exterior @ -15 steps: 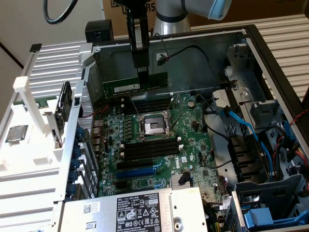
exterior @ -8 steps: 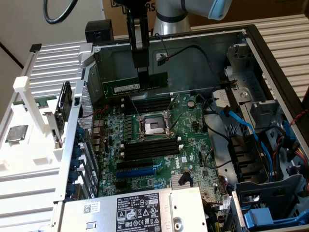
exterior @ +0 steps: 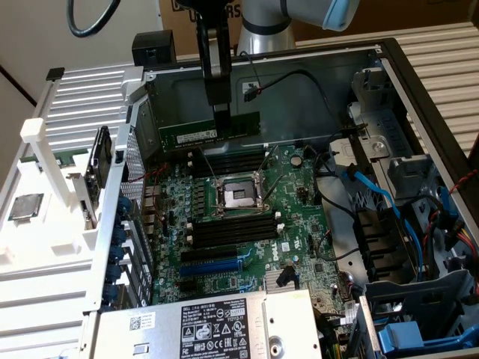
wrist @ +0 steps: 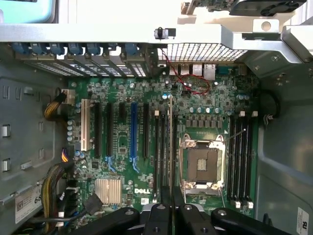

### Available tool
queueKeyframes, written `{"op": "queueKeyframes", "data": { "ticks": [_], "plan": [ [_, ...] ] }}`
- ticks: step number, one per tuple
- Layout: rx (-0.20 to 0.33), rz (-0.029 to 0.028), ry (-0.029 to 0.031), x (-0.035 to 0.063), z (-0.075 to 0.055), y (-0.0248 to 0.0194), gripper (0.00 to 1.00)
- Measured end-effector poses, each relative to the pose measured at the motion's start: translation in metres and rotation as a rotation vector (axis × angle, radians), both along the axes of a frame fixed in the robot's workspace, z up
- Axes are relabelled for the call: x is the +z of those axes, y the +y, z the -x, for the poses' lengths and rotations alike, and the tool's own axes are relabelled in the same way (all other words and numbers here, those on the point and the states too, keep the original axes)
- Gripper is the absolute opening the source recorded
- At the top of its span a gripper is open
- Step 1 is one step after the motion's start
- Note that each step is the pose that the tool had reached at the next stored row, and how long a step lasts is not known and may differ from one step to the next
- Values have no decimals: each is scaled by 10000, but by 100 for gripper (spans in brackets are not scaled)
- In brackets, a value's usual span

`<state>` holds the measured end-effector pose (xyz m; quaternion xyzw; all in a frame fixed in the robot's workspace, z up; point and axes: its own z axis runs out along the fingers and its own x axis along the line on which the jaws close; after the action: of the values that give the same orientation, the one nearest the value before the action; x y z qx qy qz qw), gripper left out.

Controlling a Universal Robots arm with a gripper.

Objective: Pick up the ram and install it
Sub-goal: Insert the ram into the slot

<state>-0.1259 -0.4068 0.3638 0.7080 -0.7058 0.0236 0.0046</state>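
While the hand (exterior: 224, 127) grips the ram (exterior: 187, 136) near mid-length, it hangs level above the motherboard (exterior: 299, 217), apparently in line with the slots (wrist: 157, 147) beside the socket (wrist: 201, 164).

Exterior view: bright, diffuse light, soft shadows; white rack (exterior: 45, 142) near washed out; ram (exterior: 187, 136) dim against shaded case wall (exterior: 299, 93). Wrist view: motherboard (wrist: 205, 100) evenly lit; metal frame bar (wrist: 98, 34) glaring.
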Motion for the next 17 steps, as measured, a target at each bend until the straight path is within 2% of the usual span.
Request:
{"op": "queueKeyframes", "data": {
  "ticks": [1,2,3,6,10,17],
  "plan": [
    [1,-34,3,-1,-1,-8,13],
    [2,-147,5,-2,-1,-18,13],
    [0,-286,14,-2,-3,-38,13],
    [0,-301,18,-9,-6,-58,13],
    [-1,-299,48,-69,-68,-58,13],
    [-3,-295,51,-83,-76,-48,13]
  ]
}}
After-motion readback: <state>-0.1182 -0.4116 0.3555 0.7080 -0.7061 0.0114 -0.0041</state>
